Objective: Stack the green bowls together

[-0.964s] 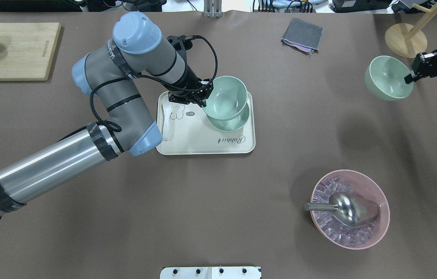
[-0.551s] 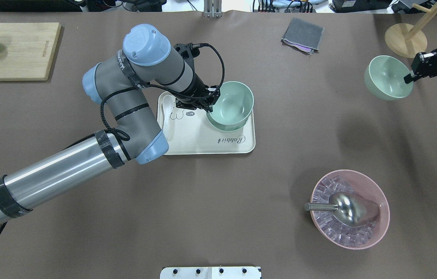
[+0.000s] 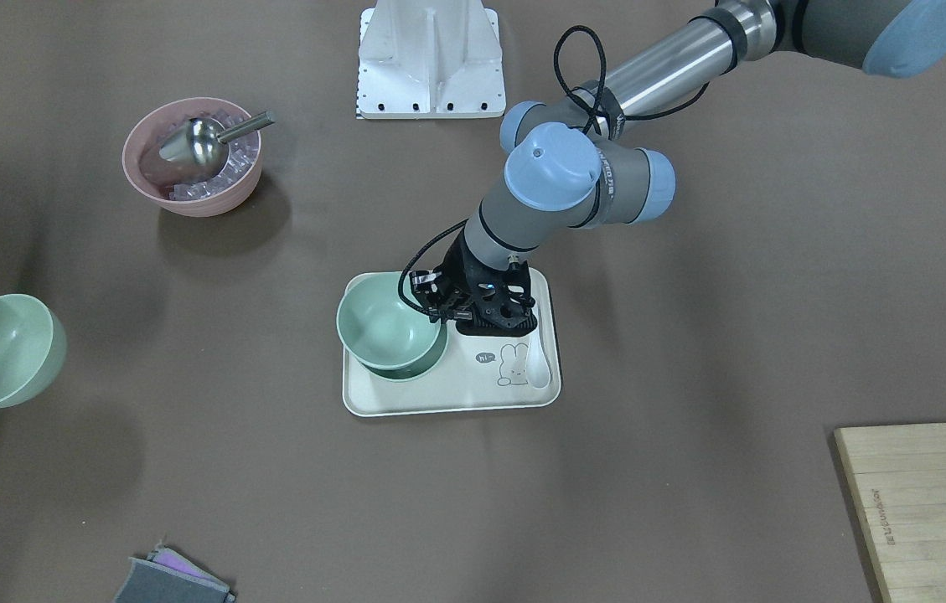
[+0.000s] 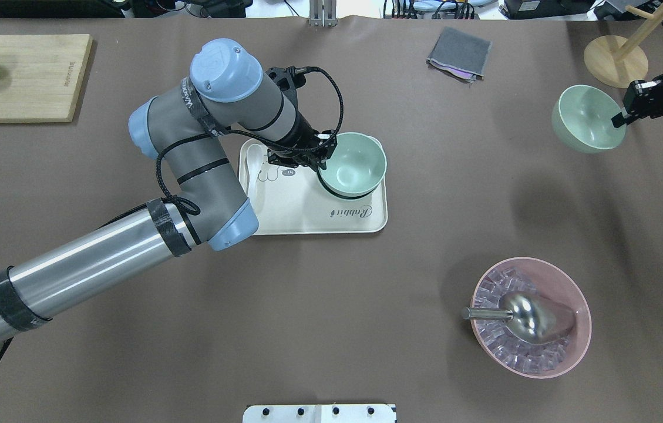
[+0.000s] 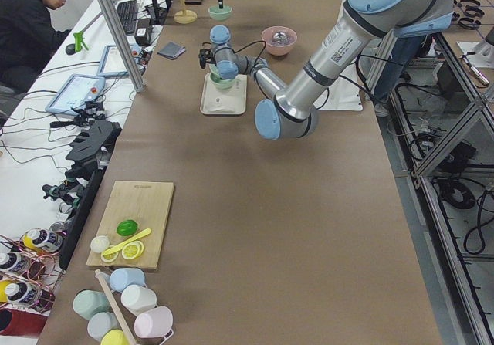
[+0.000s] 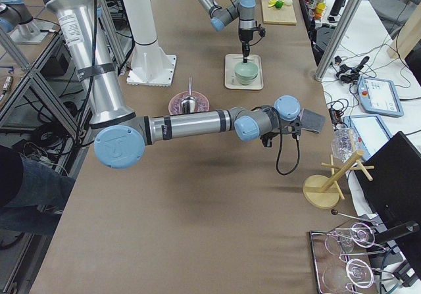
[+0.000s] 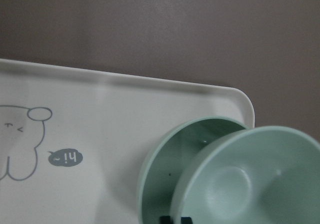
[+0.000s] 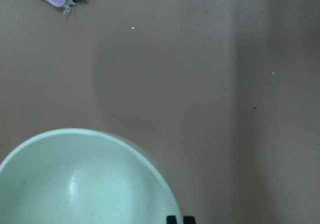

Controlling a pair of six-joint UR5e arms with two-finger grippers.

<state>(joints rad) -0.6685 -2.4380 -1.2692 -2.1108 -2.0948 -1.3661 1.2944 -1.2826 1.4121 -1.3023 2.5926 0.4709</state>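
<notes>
My left gripper (image 4: 322, 162) is opening at the rim of a mint-green bowl (image 4: 356, 163) and lets it go inside a second green bowl (image 3: 425, 360) that stands on the white tray (image 4: 302, 211). In the left wrist view the upper bowl (image 7: 250, 184) sits tilted in the lower bowl (image 7: 160, 179), offset to one side. My right gripper (image 4: 622, 117) is shut on the rim of the third green bowl (image 4: 585, 120) and holds it above the table at the far right. That bowl fills the bottom of the right wrist view (image 8: 85, 184).
A pink bowl (image 4: 566, 282) with ice and a metal scoop (image 4: 528, 317) stands front right. A grey cloth (image 4: 459, 53) and a wooden stand (image 4: 616, 59) are at the back. A cutting board (image 4: 26, 76) with fruit lies back left. A white spoon (image 4: 253, 155) lies on the tray.
My left gripper has moved only slightly, and its green bowl was already at the tray bowl. The right gripper and its bowl have barely moved.
</notes>
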